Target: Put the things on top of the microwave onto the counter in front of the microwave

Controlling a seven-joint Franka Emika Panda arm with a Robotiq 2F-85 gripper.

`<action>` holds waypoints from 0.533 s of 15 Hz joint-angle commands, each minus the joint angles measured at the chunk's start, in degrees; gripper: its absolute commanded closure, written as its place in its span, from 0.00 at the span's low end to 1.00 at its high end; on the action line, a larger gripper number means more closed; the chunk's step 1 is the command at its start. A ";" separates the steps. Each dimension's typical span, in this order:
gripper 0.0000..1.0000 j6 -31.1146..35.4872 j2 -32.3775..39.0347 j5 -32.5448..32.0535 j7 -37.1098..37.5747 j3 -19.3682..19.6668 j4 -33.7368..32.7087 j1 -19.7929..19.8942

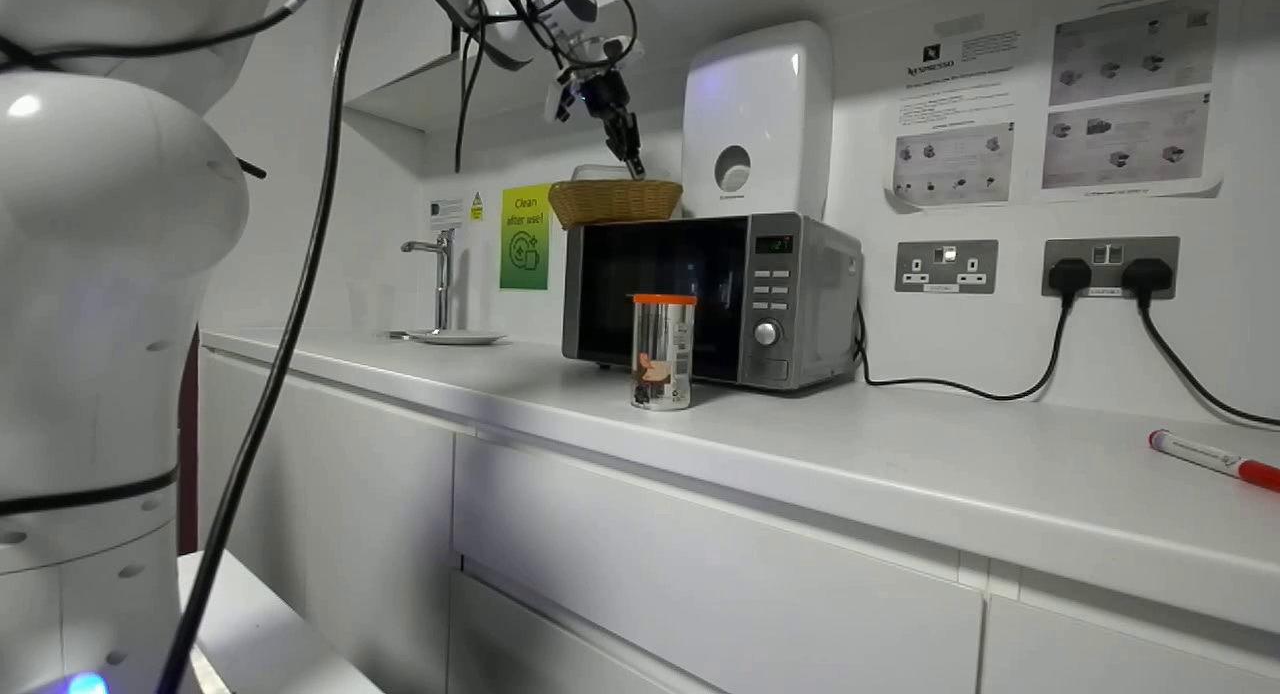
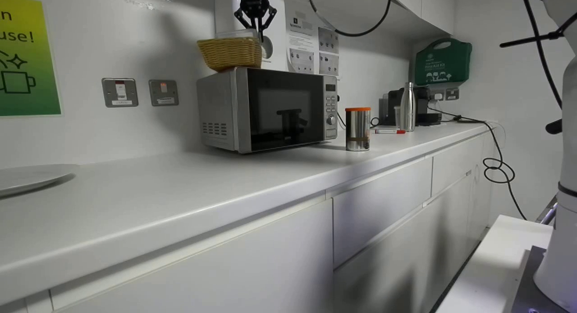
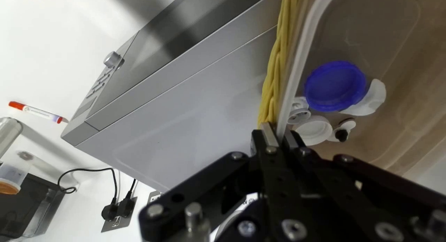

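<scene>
While your tool [image 3: 279, 134] clamps the clear tub [image 3: 301, 55], the basket [image 2: 231, 54] beneath awaits moving; the tin [image 1: 662, 356] below seems done.

"Where do we see the tan wicker basket [image 1: 610, 206]?"
"Atop the silver-grey microwave [image 1: 722, 274], at the end away from its control panel; we see that standing closed on the white tabletop [image 1: 900, 439]."

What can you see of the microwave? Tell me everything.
The microwave is boxy, silver-grey and metallic-looking, with a dark glossy door, shut. Its control panel has a lit display, pale buttons and a round knob; vent slots show low on one side. It stands upright on the white counter, with a wicker basket apparently resting on top, at the end away from the panel.
</scene>
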State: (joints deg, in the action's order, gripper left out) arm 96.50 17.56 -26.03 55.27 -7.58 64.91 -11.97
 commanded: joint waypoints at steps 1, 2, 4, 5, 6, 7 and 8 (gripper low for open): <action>0.99 -3.02 1.86 -2.59 -0.90 0.89 -3.71 -0.42; 0.99 -1.89 1.59 -6.62 0.61 1.75 -2.98 -1.19; 0.99 -2.55 1.79 -6.92 -0.30 1.56 -3.15 -0.52; 0.99 -2.56 1.80 -6.39 -0.57 1.48 -3.12 -0.18; 0.99 -2.64 1.86 -5.81 -0.72 1.57 -3.10 0.03; 0.99 -2.55 1.79 -5.31 -0.88 1.60 -2.97 0.20; 0.99 -2.59 1.78 -3.88 -1.47 1.45 -2.85 0.66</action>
State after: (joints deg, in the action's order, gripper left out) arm 96.47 17.75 -31.12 55.38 -6.34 64.91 -11.91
